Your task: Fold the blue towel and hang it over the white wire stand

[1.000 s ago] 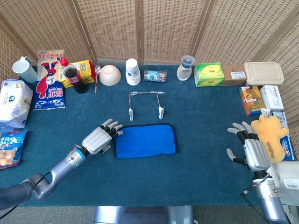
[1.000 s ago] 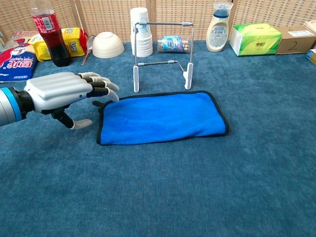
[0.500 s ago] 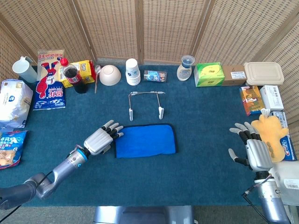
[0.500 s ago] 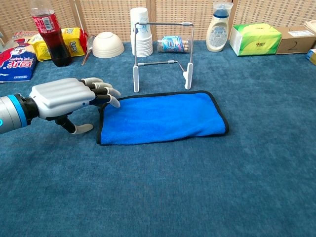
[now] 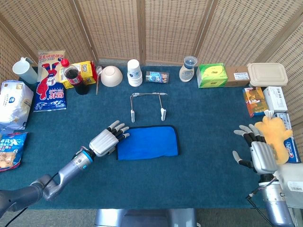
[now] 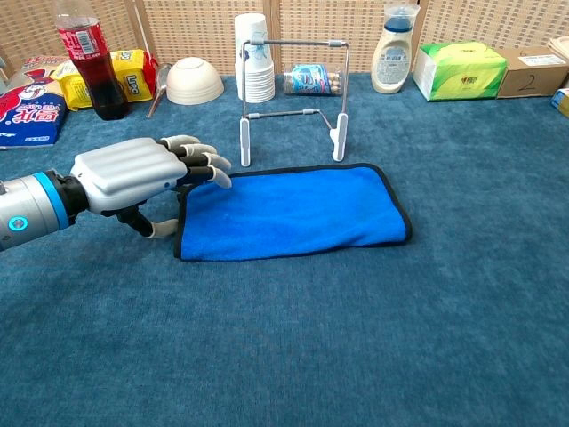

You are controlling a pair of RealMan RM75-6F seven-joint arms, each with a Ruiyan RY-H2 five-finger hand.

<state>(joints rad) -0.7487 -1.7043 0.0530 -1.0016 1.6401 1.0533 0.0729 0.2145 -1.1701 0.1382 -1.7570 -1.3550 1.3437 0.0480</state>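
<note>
Your left hand (image 6: pixel 133 173) has closed in on the blue towel (image 6: pixel 289 210) over the past second, and its outstretched fingertips (image 6: pixel 213 169) now reach over the towel's left short edge, where a second ago they were only just over it. The fingers are spread and hold nothing; the thumb hangs low beside the towel's near-left corner. From the chest view you cannot tell whether the fingertips press the cloth or hover just above it.

The towel lies flat in the middle of the table (image 5: pixel 199 156), long side running left to right, just in front of the white wire stand (image 6: pixel 292 98). It looks unchanged in shape and place, so no grip has been taken yet. The stand sits upright and bare between the towel and the back row, where a stack of paper cups (image 5: pixel 135 72) and a white bowl (image 5: pixel 111 75) stand.

Your right hand (image 5: pixel 258 151) waits well apart at the table's right edge, fingers open and empty, next to a yellow plush toy (image 5: pixel 273 134); it has drifted slightly to the right.

The advance suggests the fold is about to begin from the left edge. The likely need is to pinch that edge and carry it across toward the right.
</note>
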